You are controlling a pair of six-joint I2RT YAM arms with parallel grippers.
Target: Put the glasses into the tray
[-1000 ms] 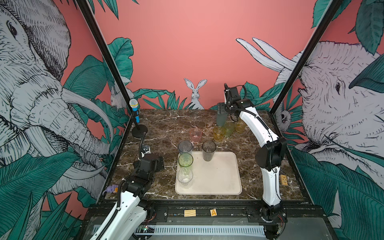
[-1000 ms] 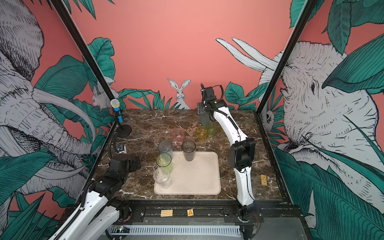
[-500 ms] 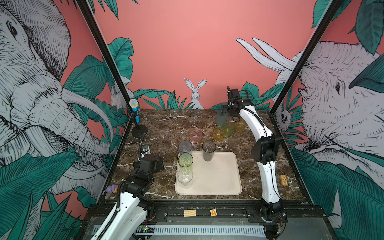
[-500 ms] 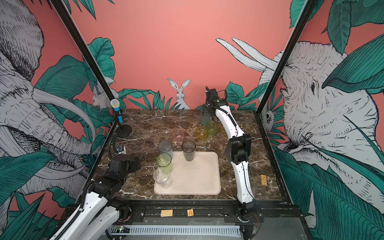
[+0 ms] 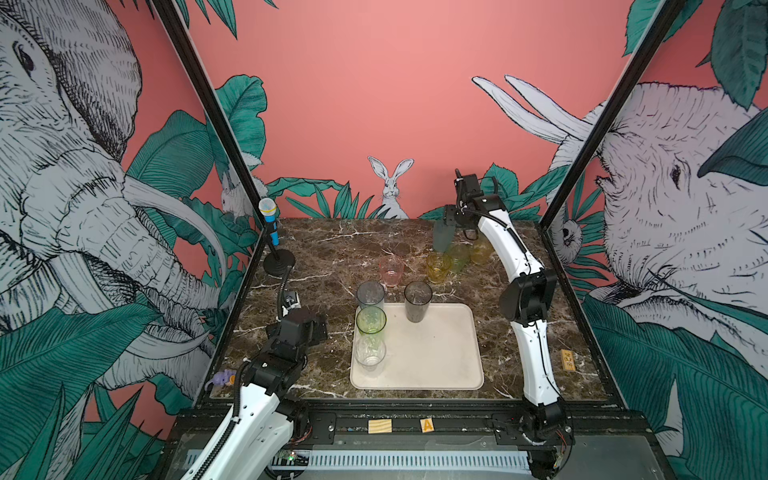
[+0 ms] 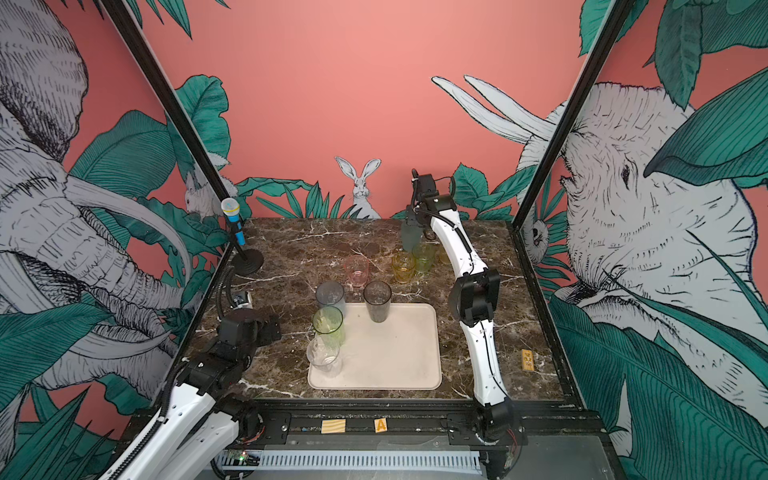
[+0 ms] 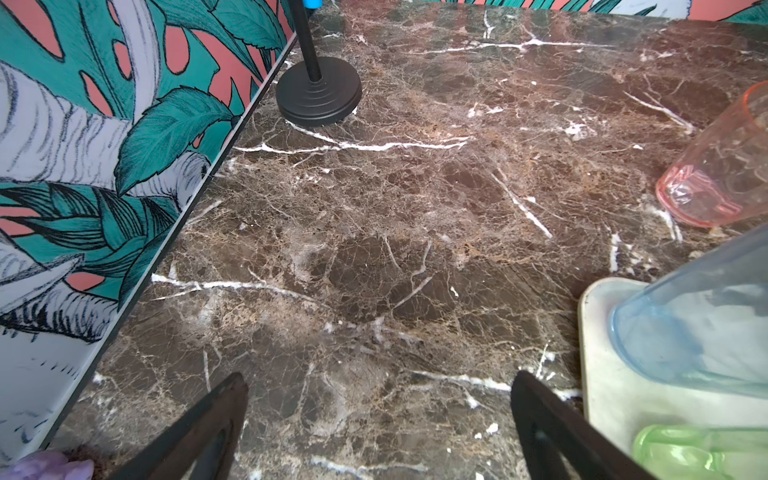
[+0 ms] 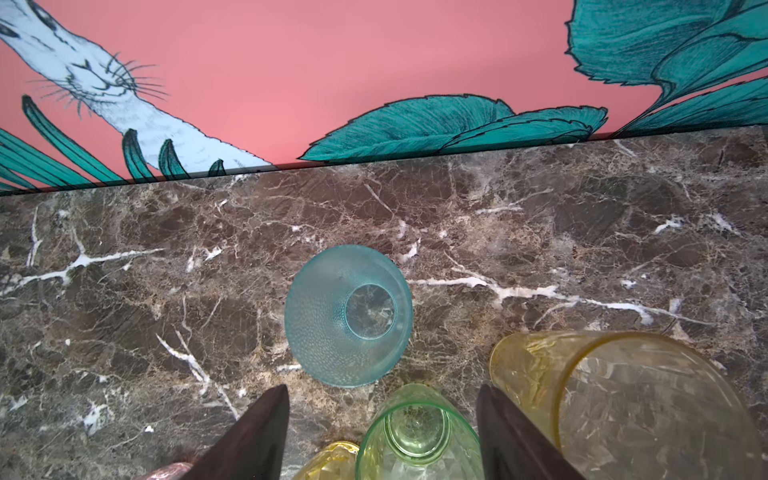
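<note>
Back by the wall, my right gripper [image 8: 382, 388] hovers spread at the frosted teal tumbler [image 8: 415, 432], nothing pinched; left gripper [image 7: 379, 375] spread, idle; tray [image 5: 440, 353] holds four. Next: drop, close, carry over.

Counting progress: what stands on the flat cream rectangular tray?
Four tall translucent tumblers on the tray: smoky dark glass, grey-blue glass, green glass, clear glass. In both top views the green one hides the grey-blue foot; the left wrist view shows it on a corner.
</note>
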